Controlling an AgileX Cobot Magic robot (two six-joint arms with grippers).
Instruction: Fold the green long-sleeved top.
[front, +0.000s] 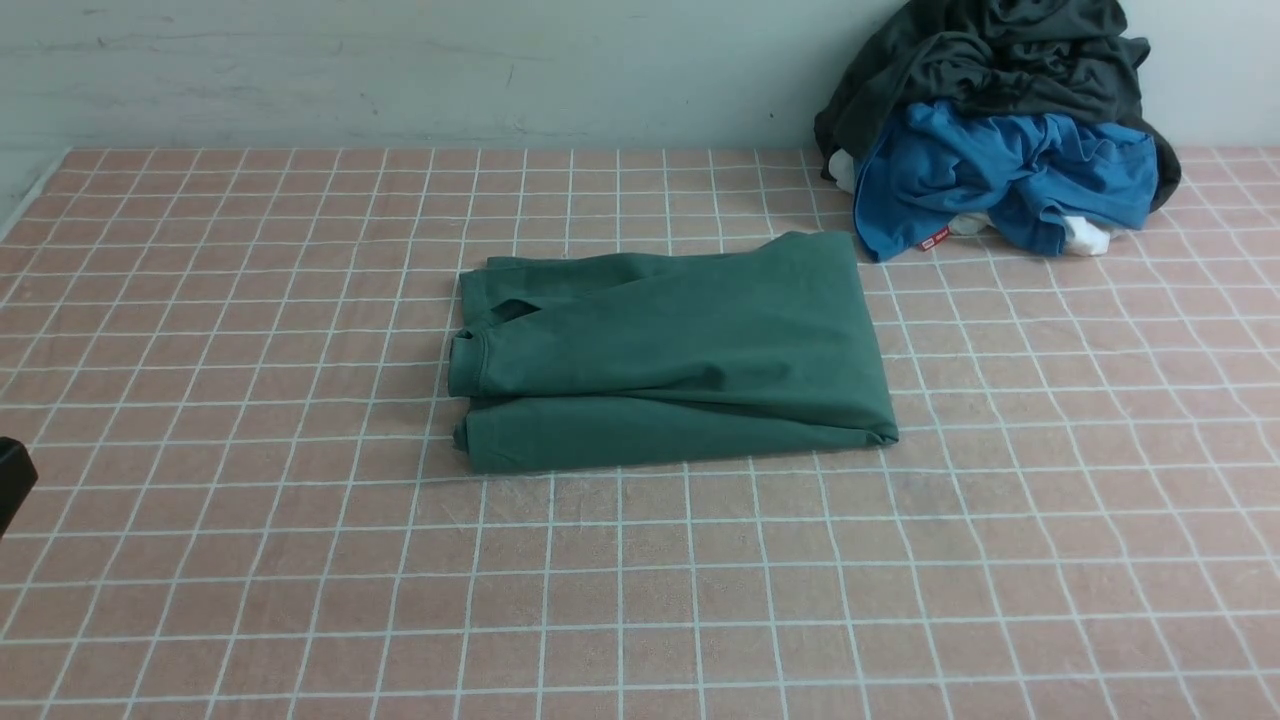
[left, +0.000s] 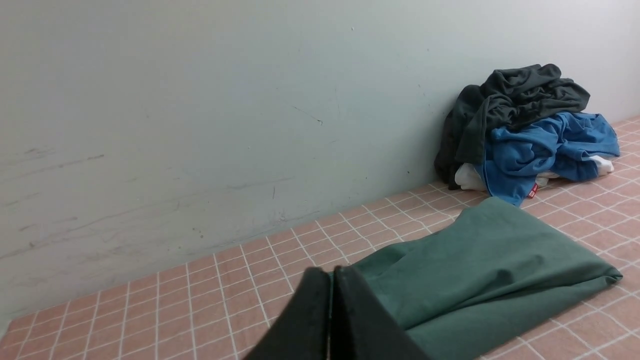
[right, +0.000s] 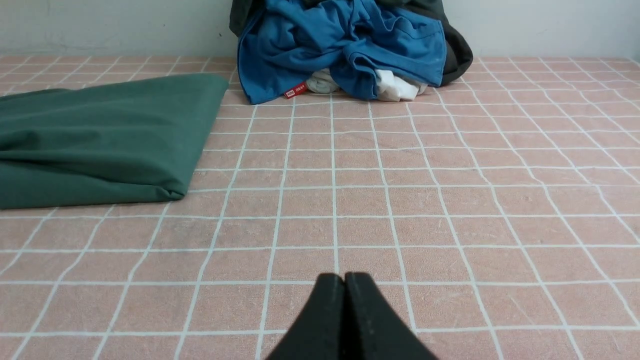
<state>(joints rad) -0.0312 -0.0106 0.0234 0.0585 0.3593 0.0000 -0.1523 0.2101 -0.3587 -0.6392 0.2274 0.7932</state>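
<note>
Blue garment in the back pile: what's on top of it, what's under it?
A dark charcoal-grey garment is draped over the blue garment. White fabric pokes out beneath its lower edge at several spots; whether that is one item or several, and anything deeper in the pile, is covered.

Our front view looks down across the bench (front: 300, 600) toward the far wall (front: 400, 70). Both our wrist views sit low, sharing the far-right clothes pile (left: 525, 135).
</note>
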